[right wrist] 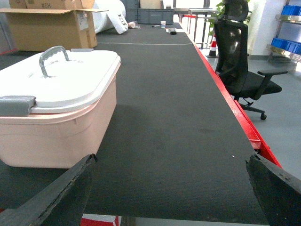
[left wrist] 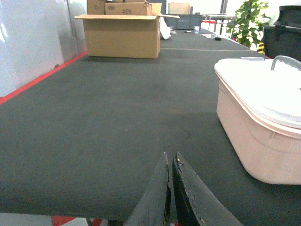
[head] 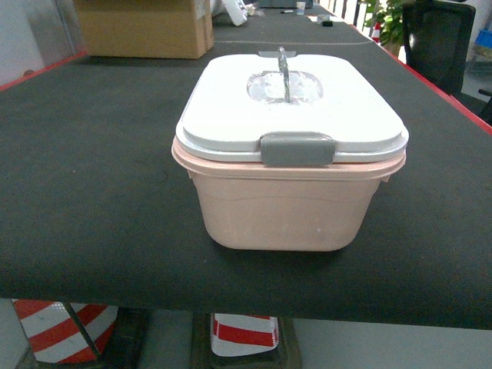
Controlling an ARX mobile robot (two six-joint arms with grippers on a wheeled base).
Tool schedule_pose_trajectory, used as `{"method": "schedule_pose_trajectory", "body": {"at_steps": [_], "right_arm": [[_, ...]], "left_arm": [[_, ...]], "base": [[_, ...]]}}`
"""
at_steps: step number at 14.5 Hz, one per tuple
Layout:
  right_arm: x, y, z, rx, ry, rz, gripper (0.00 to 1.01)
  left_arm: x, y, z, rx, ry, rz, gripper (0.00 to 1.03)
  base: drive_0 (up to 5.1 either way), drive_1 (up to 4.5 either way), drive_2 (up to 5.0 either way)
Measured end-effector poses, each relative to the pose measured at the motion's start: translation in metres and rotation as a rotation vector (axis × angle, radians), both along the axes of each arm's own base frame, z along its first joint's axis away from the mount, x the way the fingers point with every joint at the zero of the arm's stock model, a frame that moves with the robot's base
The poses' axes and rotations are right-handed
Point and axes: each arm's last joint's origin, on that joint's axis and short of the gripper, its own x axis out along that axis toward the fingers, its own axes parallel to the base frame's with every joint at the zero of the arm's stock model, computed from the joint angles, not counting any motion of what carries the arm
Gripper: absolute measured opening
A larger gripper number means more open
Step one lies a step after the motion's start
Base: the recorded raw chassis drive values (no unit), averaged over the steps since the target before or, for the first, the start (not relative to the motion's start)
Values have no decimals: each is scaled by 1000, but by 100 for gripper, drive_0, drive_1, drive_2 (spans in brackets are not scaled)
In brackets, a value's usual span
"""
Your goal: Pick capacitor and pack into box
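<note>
We've got the box (head: 290, 188) sitting mid-table with its lid (head: 292, 100) on and the handle (head: 282, 73) sticking up, so that's the main thing in our way. Bare black mat (head: 92, 169) on both sides. Cardboard carton (head: 144, 27) sits well behind on the left.

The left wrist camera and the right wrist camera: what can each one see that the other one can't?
Only the left wrist view shows the left gripper with its dark fingers pressed shut and a grey wall panel. Only the right wrist view shows the right gripper spread wide open and the blue bins on the shelf. Both show the pale pink plastic box with its white lid, the brown cardboard carton and the dark table mat.
</note>
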Motion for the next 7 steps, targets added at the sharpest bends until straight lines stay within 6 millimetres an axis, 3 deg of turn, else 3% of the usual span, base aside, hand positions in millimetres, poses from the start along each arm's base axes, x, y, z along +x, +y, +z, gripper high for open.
{"method": "schedule_pose_trajectory", "body": {"at_steps": [7], "right_arm": [[0,0,0,0,0,0,98]], "left_arm": [[-18,0,-5,0,28,2,2]], "base": [[0,0,0]]}}
